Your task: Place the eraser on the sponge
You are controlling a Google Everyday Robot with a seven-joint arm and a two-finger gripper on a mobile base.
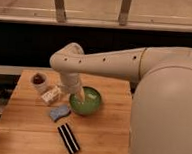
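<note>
The eraser (68, 138), a long black block with white stripes, lies flat on the wooden table (105, 135) near its front edge. The light-blue sponge (59, 112) lies just behind and left of it, apart from it. My arm reaches in from the right and bends down at the wrist. My gripper (80, 96) hangs open over the left part of the green bowl (94, 107), behind and right of the sponge, with nothing in it.
A small white box (51, 94) lies left of the bowl, and a white cup (39, 82) with dark contents stands behind it. The robot's bulky body (166, 122) fills the right side. A dark wall and a railing run behind the table.
</note>
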